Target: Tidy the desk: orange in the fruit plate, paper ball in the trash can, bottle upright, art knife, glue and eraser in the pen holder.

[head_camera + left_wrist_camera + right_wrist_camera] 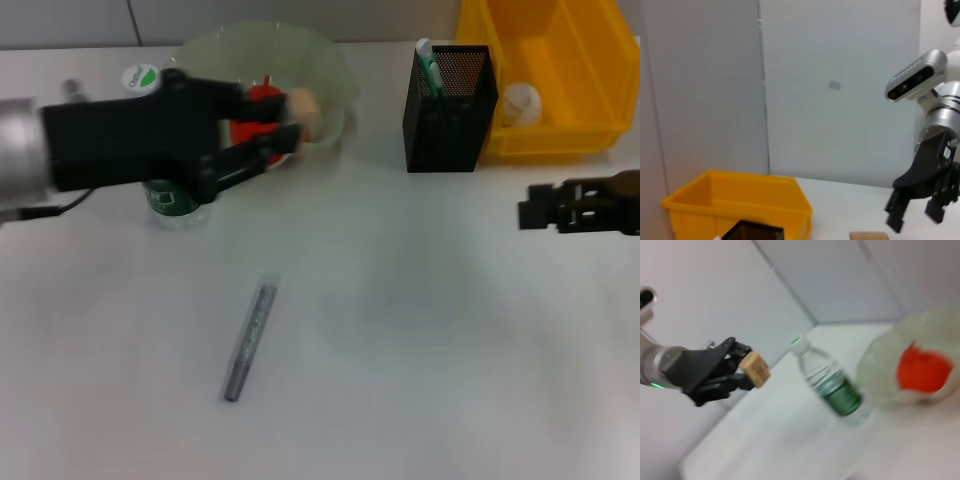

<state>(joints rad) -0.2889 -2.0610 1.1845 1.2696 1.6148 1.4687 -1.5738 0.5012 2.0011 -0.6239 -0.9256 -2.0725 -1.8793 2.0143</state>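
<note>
My left gripper (288, 122) is shut on the tan eraser (303, 113) and holds it above the desk (420, 330), in front of the fruit plate (330, 70). The orange (263, 98) lies in that plate. The right wrist view shows the eraser (756, 369) between the fingers. The bottle (170, 195) stands upright under the left arm. The art knife (248, 342) lies on the desk. The pen holder (450, 100) holds a green-and-white stick (430, 68). The paper ball (522, 101) lies in the trash can (575, 60). My right gripper (532, 211) is open and empty at the right.
The pen holder stands right beside the trash can's left wall. The left wrist view shows the trash can (740, 205), the pen holder's rim (752, 231) and the right gripper (917, 212) farther off.
</note>
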